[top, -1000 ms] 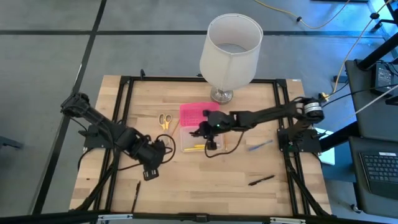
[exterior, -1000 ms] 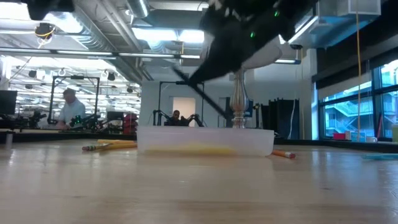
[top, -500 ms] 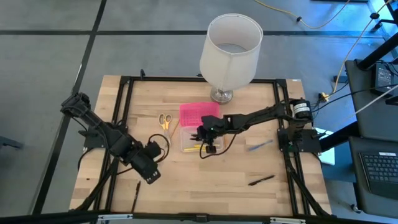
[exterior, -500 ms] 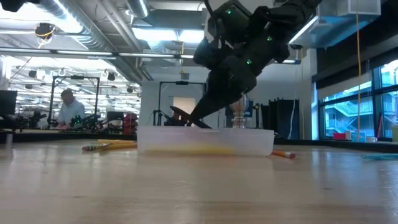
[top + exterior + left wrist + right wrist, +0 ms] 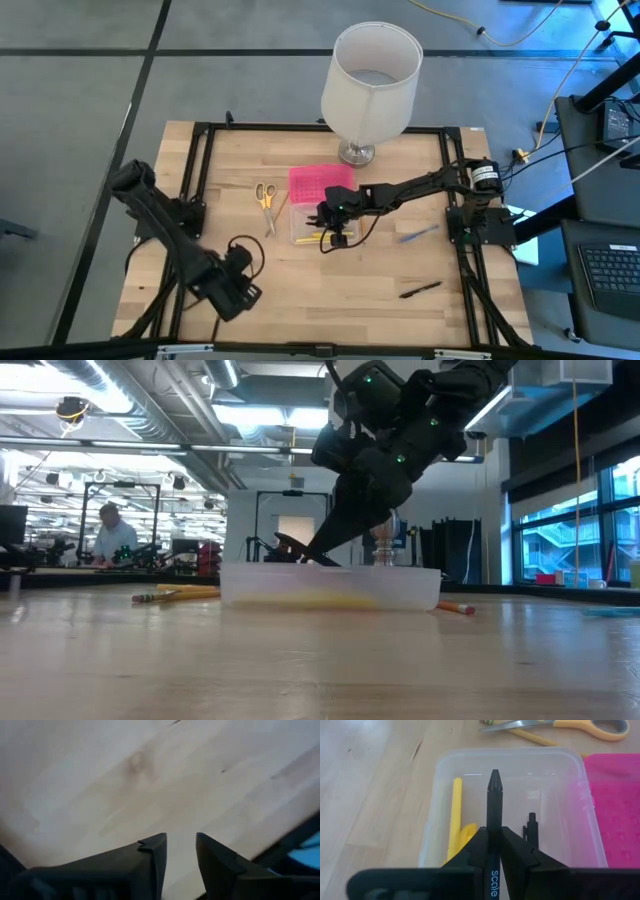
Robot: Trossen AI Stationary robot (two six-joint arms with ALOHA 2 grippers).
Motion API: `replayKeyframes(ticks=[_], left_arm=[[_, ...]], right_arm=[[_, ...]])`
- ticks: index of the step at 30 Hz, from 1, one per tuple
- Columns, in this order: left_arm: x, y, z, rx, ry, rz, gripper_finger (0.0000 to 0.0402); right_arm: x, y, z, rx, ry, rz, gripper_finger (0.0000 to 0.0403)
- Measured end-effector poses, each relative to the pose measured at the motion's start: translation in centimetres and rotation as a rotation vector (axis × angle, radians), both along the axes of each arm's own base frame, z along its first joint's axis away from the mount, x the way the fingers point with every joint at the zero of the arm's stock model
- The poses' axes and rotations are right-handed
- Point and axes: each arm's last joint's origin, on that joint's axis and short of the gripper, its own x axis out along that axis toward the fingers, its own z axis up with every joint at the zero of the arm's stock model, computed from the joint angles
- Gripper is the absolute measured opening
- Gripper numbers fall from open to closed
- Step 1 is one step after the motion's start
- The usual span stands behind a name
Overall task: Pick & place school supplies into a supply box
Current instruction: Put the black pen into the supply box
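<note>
Task partly done. The supply box (image 5: 318, 228) lies open near the middle of the bench (image 5: 330, 290), its pink lid (image 5: 320, 181) folded back toward the far edge. Yellow pencils (image 5: 454, 815) and a dark pen (image 5: 530, 827) already lie inside. The right end effector (image 5: 336, 226) hangs over the box, fingers closed on a black marker (image 5: 493, 805) pointing into the tray; release appears to be the step in hand. The left end effector (image 5: 233, 293) hovers low near the near-left corner, fingers slightly apart and holding nothing.

Left to collect, judging by what lies outside: the yellow-handled scissors (image 5: 264, 193) and a pencil (image 5: 279, 208) just left of the box, a bluish pen (image 5: 418, 234) toward the right edge, and a black pen (image 5: 419, 290) toward the near-right corner.

Hard to make out: the box's full contents beneath the right arm, and a dark stick (image 5: 216, 318) near the left end effector, partly covered by it.
</note>
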Motion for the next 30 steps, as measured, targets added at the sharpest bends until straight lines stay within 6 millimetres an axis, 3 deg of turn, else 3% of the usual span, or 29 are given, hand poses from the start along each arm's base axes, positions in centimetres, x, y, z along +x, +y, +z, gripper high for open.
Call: replayKeyframes(ticks=[16,30], left_arm=[[1.9,-3.2,-5.6,0.036,0.041,0.111,0.0095],[2.3,-3.8,-5.9,-0.031,0.03,0.109,0.0102]], right_arm=[[-0.3,0.0,-0.3,-0.004,0.035,0.005,0.0056],[-0.3,-0.1,-1.4,-0.02,0.054,0.017,0.0073]])
